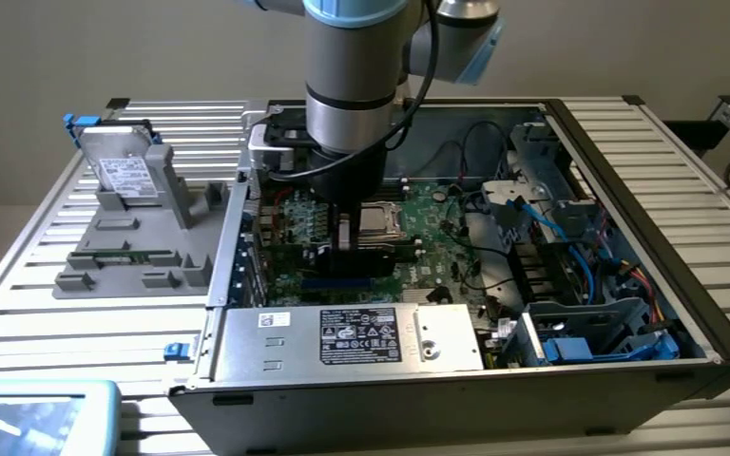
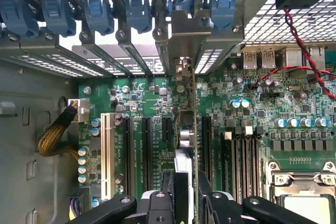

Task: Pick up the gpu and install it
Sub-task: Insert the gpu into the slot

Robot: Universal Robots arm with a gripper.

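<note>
Step in hand, by my read: insertion. The gripper [image 2: 184, 199] is clamped on the gpu [image 2: 185, 136], holding it upright on edge inside the case [image 1: 650, 176], low over the motherboard [image 1: 448, 237]. The card's silver bracket [image 2: 185, 32] sits up against the case's rear wall, under the row of blue slot latches [image 2: 134, 9]. I can't tell whether the edge contacts have entered a slot.

Seating calls for the card edge square over 1 long black expansion slot [image 2: 205, 145] and the bracket in line with its bay.

Case contents:
- motherboard
- power supply [image 1: 353, 337] at the front wall
- drive cage [image 1: 587, 337] with blue cables

Beside the case, a grey fixture [image 1: 149, 275] holds 1 hard drive [image 1: 124, 176] upright and 1 memory stick [image 1: 118, 255] lying flat.
</note>
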